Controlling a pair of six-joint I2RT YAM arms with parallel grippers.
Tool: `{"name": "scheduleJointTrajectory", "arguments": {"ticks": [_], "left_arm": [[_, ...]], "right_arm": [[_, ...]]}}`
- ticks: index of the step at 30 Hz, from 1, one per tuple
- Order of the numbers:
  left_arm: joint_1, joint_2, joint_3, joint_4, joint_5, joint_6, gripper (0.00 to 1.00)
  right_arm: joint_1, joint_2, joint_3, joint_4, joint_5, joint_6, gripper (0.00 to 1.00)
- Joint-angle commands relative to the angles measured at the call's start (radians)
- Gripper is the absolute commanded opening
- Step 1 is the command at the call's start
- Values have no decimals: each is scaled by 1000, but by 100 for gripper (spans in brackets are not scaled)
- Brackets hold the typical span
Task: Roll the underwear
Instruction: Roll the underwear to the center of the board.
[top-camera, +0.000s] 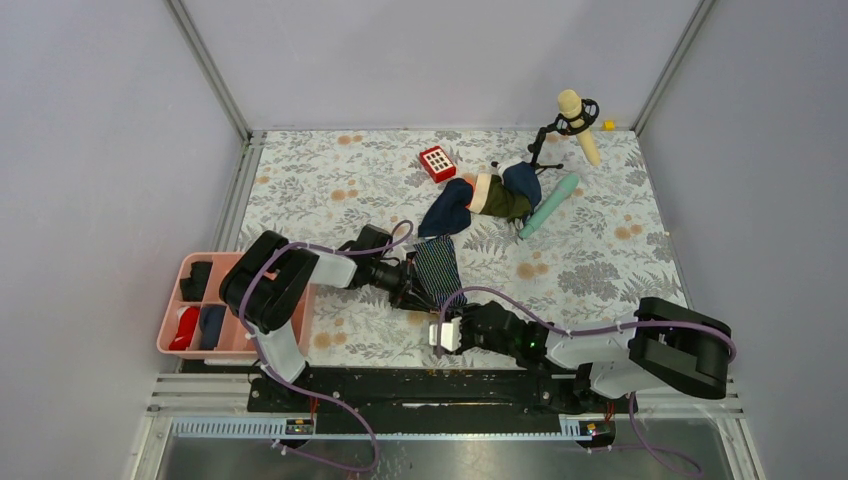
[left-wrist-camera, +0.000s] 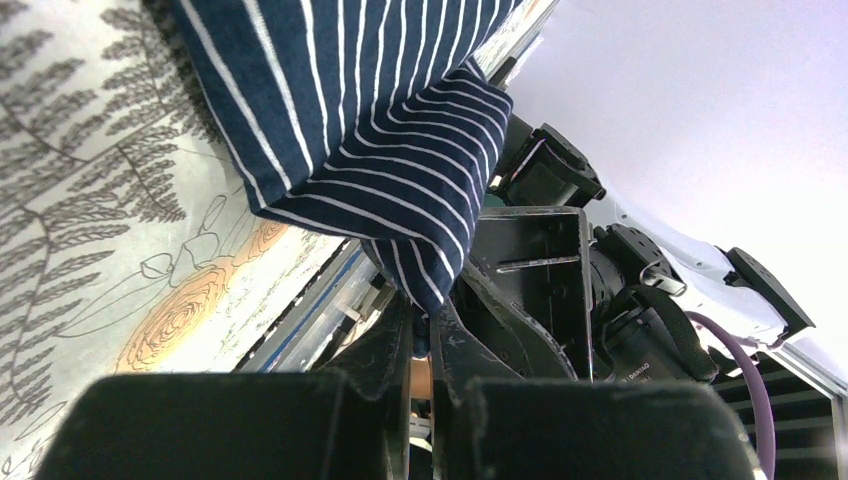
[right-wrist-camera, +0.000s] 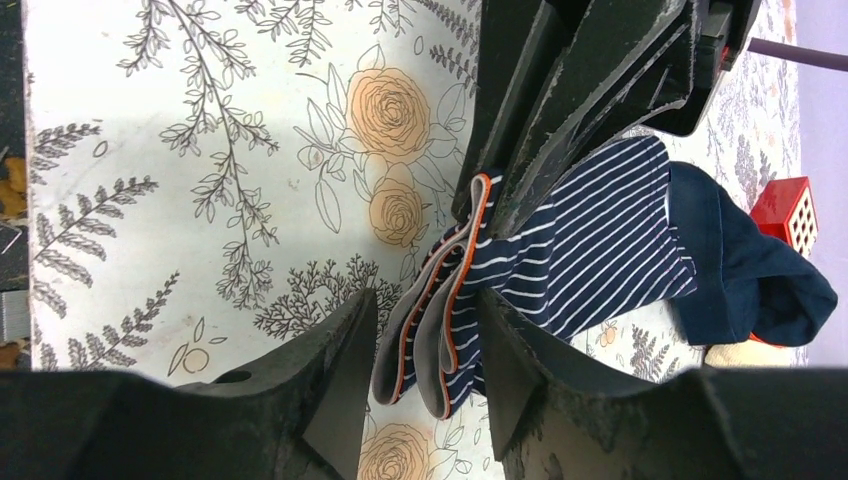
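- Task item: soft navy boxer-short underwear with thin pale stripes (top-camera: 440, 266). It sits to the right of the pink plastic compartment tray (top-camera: 165, 325), roughly mid-bench. One end lies on the surface and the other end is gathered up off it.
- Left claw (left-wrist-camera: 425, 325): pressed together, pinching a bunched fold of the striped cloth. The cloth drapes from that pinch down to the bench (top-camera: 330, 185).
- Right claw (right-wrist-camera: 428, 305): fingers spread, one on either side of the grey, orange-edged waistband (right-wrist-camera: 412, 345), which stands folded between them. I cannot tell whether the pads touch the cloth yet.
- Judgement: the left pinch acts as an anchor, holding the garment up and taut so the waistband is presented to the right claw. A roll would probably start from this waistband end.
- Risk: if the right claw catches only some of the layers, the roll may start crooked.
- Surface: a white sheet printed with grey ferns and orange roses, lying flat around the garment.
- Farther from the pink tray than the underwear:
  - a plain navy cloth (top-camera: 447, 208), lying against the underwear's far edge
  - a dark green and tan garment (top-camera: 497, 197)
  - a red perforated block (top-camera: 437, 162)
  - a teal cylinder (top-camera: 548, 207)
  - a cream microphone on a black stand (top-camera: 578, 118)
- Room: pale grey walls (top-camera: 100, 150) on three sides, with metal frame posts (top-camera: 205, 65) in the corners.
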Motion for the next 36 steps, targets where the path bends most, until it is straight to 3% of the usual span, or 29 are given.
{"name": "scheduleJointTrajectory", "arguments": {"ticks": [1, 6, 11, 15, 16, 18, 20, 23, 26, 30, 36], "left_arm": [[6, -45, 12, 24, 48, -6, 0], [6, -63, -4, 28, 46, -8, 0], [11, -57, 3, 15, 43, 5, 0], [24, -58, 21, -99, -25, 98, 0], [36, -59, 21, -120, -44, 118, 7], [55, -75, 8, -127, -86, 146, 34], [74, -105, -1, -165, -131, 184, 57], [84, -191, -1, -236, -226, 309, 75], [84, -367, -69, -221, -367, 422, 78], [20, -687, -262, -2, -602, 534, 79], [-213, -936, -350, 45, -687, 812, 76]], "right_arm": [[9, 32, 55, 8, 47, 36, 48], [10, 88, 91, 20, 91, 26, 47], [10, 76, 90, 5, 112, 10, 23], [8, 23, 100, -113, 76, -11, 11], [7, 9, 106, -150, 51, -15, 7], [5, -17, 126, -232, 0, -5, 0], [5, -46, 143, -308, -60, 0, 0], [-5, -95, 180, -447, -171, 5, 0], [-26, -132, 234, -587, -303, 5, 0], [-90, -126, 335, -804, -483, 32, 0], [-211, -2, 484, -1056, -696, 10, 0]]}}
